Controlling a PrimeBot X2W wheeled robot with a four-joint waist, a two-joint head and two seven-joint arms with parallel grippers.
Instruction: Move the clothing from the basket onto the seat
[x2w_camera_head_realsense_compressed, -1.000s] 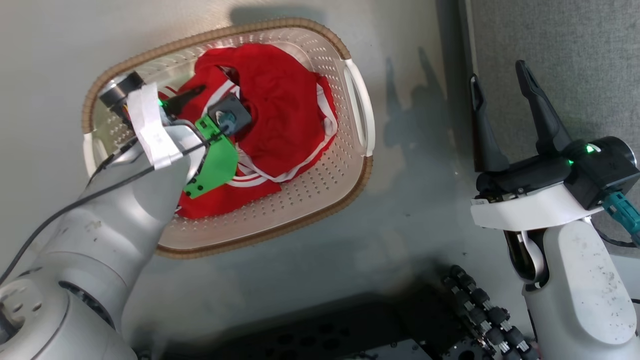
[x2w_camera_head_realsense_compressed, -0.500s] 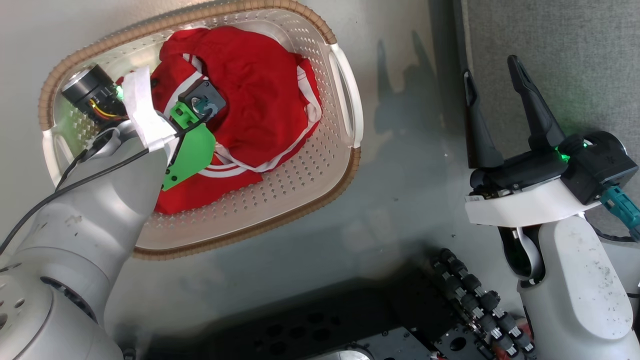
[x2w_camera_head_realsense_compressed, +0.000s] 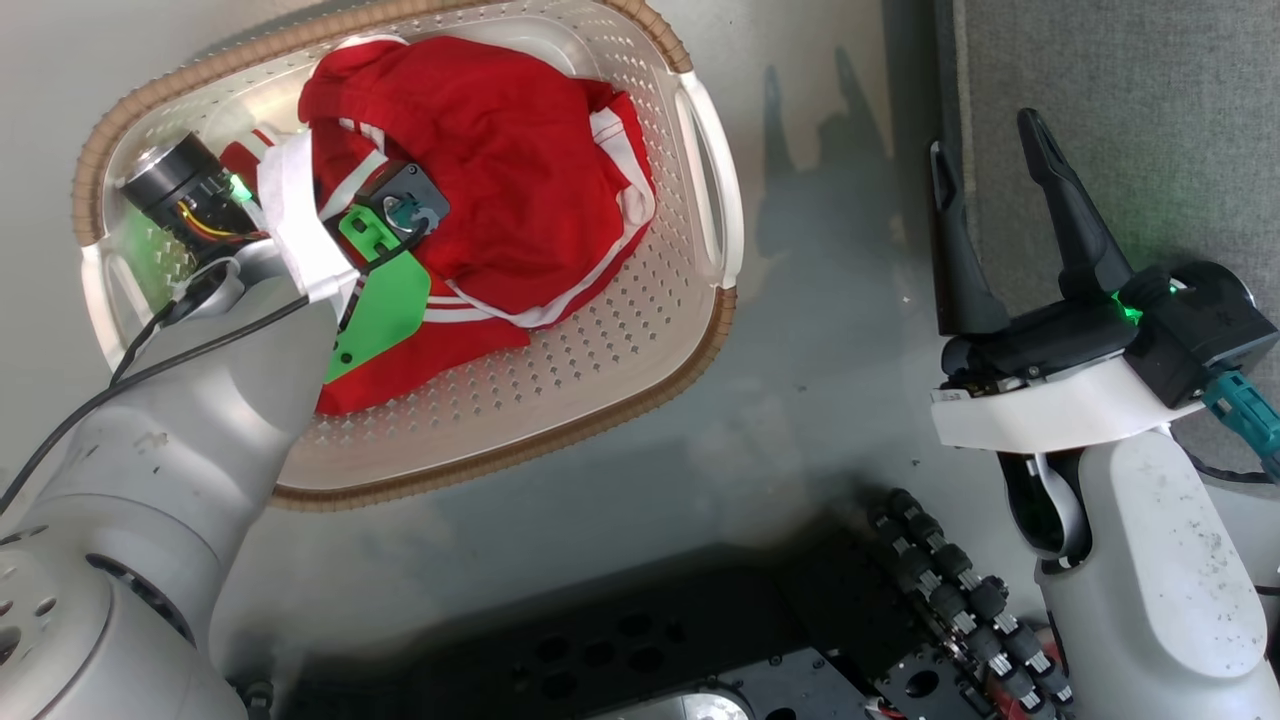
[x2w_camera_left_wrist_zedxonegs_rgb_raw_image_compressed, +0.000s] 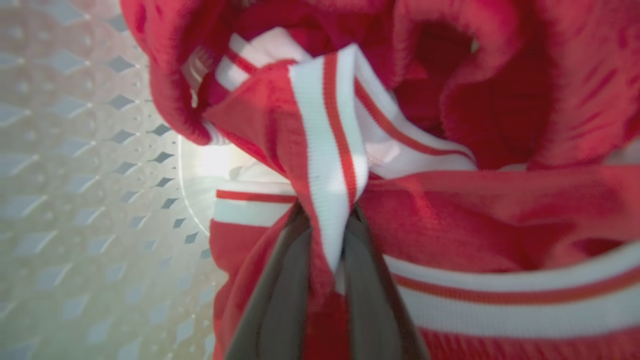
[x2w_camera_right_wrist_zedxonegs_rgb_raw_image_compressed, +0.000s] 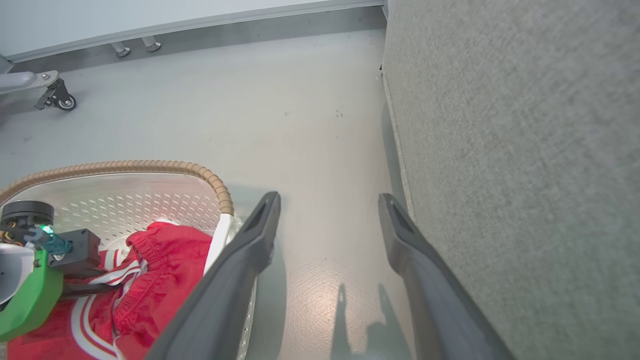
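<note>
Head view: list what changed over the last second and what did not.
The left gripper sank from above the clothing into the pile, where it is shut on a white-and-red trim band. The red fabric now bunches higher around it. The basket shifting in the picture looks like camera motion. Unchanged: the clothing lies in the basket, and the right gripper hangs open beside the seat.
</note>
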